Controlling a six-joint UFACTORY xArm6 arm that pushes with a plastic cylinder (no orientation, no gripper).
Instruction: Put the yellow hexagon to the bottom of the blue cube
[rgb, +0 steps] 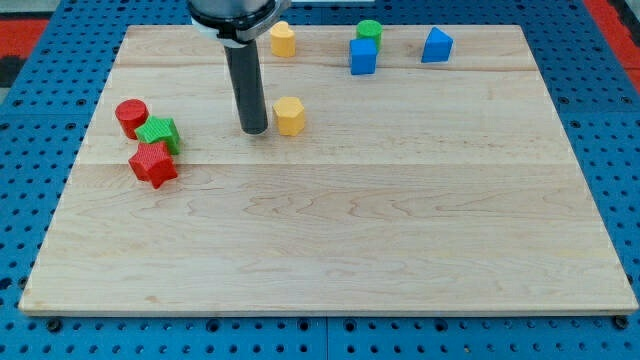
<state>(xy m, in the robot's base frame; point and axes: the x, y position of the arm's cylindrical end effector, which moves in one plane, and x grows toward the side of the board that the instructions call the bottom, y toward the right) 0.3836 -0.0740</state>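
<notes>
My tip (253, 130) sits just left of the yellow plastic hexagon block (289, 116), upper-centre frame; plain rod tool, nothing grasped. Push rightward, steady, stopping below the blue plastic cube (363, 56).

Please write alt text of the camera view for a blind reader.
My tip sits just left of the yellow hexagon on a wooden board; the blue cube lies further toward the top right.

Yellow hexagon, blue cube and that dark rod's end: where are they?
yellow hexagon (290, 116), camera view, its front face
blue cube (362, 57), camera view, its front face
my tip (253, 131), camera view, the rod's very end, left of the hexagon
</notes>
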